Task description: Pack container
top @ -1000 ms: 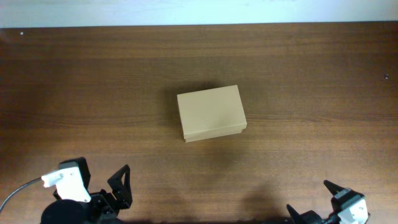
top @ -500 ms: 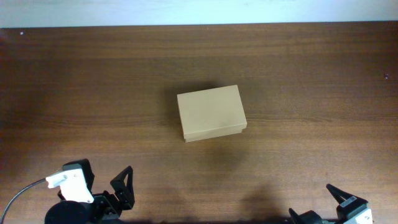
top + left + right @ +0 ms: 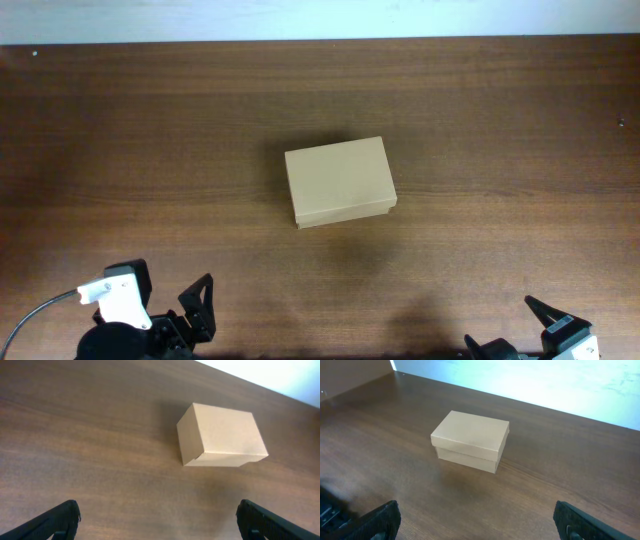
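The container (image 3: 340, 182) is a tan cardboard box with its flap lid shut, standing in the middle of the wooden table. It also shows in the left wrist view (image 3: 220, 435) and in the right wrist view (image 3: 471, 440). My left gripper (image 3: 190, 310) is at the near left edge, open and empty, far from the box; its fingers spread wide in its wrist view (image 3: 159, 517). My right gripper (image 3: 510, 335) is at the near right edge, open and empty, its fingers wide apart in its wrist view (image 3: 480, 520).
The dark wooden table (image 3: 150, 150) runs to a pale wall at the far edge (image 3: 320, 20). A dark cable (image 3: 45, 305) runs from the left arm.
Both arms have drawn back a little toward the near edge of the table. The box has not moved.
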`<move>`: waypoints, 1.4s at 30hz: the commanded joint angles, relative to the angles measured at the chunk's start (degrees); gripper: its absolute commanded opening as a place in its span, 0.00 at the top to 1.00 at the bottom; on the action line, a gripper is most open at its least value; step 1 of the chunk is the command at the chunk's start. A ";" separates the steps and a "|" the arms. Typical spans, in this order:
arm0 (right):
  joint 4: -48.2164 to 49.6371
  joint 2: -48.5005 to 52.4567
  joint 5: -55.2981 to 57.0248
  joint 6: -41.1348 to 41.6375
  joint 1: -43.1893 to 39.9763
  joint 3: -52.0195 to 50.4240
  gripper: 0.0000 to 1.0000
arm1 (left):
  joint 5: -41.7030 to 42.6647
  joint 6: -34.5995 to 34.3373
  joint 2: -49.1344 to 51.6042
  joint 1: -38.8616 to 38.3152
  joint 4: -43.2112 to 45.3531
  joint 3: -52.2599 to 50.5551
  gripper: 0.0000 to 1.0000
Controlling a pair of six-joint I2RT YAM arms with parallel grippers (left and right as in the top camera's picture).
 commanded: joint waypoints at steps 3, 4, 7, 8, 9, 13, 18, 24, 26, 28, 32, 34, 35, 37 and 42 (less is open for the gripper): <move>0.28 -0.44 -0.35 0.66 -0.42 -0.33 0.01 | 0.61 -0.31 -0.59 -0.26 -3.69 -0.37 0.01; 0.28 -0.44 -0.35 0.66 -0.42 -0.33 0.01 | 0.59 -0.31 -0.59 -0.26 -4.57 -0.37 0.00; 0.28 -0.44 -0.35 0.66 -0.42 -0.33 0.01 | 0.17 -0.31 -0.59 -0.26 -4.46 -0.37 0.00; 0.28 -0.44 -0.35 0.66 -0.42 -0.33 0.01 | -0.59 -0.31 -0.59 -0.24 -3.50 -0.37 0.00; 0.31 -0.44 -0.35 0.66 -0.42 -0.33 0.01 | -2.16 -0.31 -0.59 -0.04 -2.23 -0.39 0.00; 0.28 -0.44 -0.35 0.66 -0.42 -0.33 0.01 | -6.10 -0.04 -0.59 3.78 0.61 -1.20 0.00; 0.28 -0.44 -0.35 0.66 -0.42 -0.33 0.01 | -4.90 7.45 -0.76 11.76 7.52 -5.62 0.00; 0.28 -0.44 -0.35 0.66 -0.42 -0.33 0.01 | -3.19 13.46 -5.70 16.09 16.22 -13.73 0.00; 0.28 -0.44 -0.35 0.66 -0.42 -0.33 0.01 | -2.80 14.29 -8.00 17.42 18.10 -16.61 0.01; 0.28 -0.44 -0.35 0.66 -0.42 -0.33 0.01 | -2.32 15.43 -10.45 19.21 19.71 -19.85 0.00; 0.28 -0.44 -0.35 0.66 -0.42 -0.33 0.01 | -2.10 16.11 -14.71 23.10 21.42 -26.18 0.00; 0.26 -0.44 -0.35 0.66 -0.42 -0.33 0.01 | -0.98 18.82 -15.91 24.37 22.75 -28.33 0.01; 0.26 -0.44 -0.35 0.66 -0.42 -0.33 0.01 | 0.07 21.09 -16.68 25.07 23.85 -29.53 0.01; 0.24 -0.44 -0.35 0.66 -0.42 -0.33 0.01 | 2.21 24.79 -17.99 26.29 25.09 -31.41 0.01; 0.15 -0.44 -0.35 0.66 -0.42 -0.33 0.01 | 3.43 29.27 -21.33 27.67 25.92 -35.71 0.00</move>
